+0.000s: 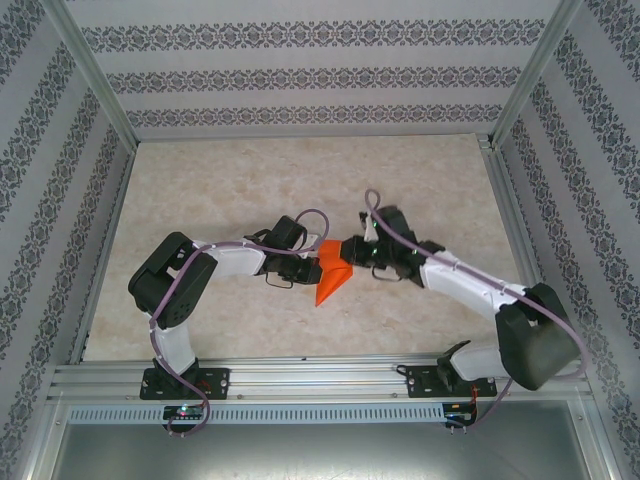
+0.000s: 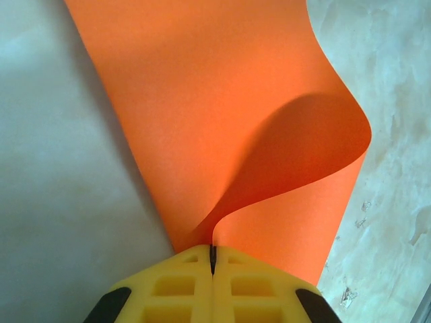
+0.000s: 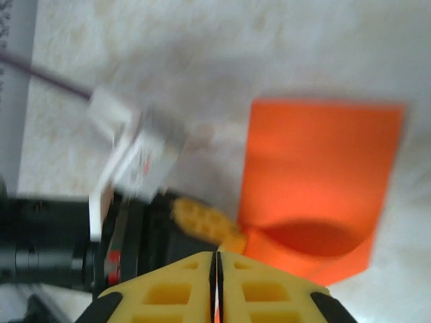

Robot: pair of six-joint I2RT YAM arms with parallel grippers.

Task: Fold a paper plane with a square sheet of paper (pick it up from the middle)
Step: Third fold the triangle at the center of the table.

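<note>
The pale marbled table [image 1: 250, 190] took up the middle of the top view, with the left arm [image 1: 230, 262] bent in from the lower left and the right arm [image 1: 470, 285] from the lower right, their wrists meeting near the centre. Between them lay the square sheet of paper [image 1: 333, 275], partly doubled over. Its long axis ran from just above centre down to a point at lower left. The left gripper [image 1: 312, 262] sat at its left edge and the right gripper [image 1: 352, 248] at its upper right, but the left was nearer. In the left wrist view the left gripper [image 2: 213, 259] was pinched tight on the near edge of the sheet [image 2: 222, 101], which spread away toward the top of the frame with one flap curling up at right. In the blurred right wrist view the sheet [image 3: 316, 161] lay to the upper right of the right gripper [image 3: 217, 262], whose jaws were nearly shut. A sliver of orange showed in the slit, but they held no paper. The next fold likely depends on that right-hand flap.
</note>
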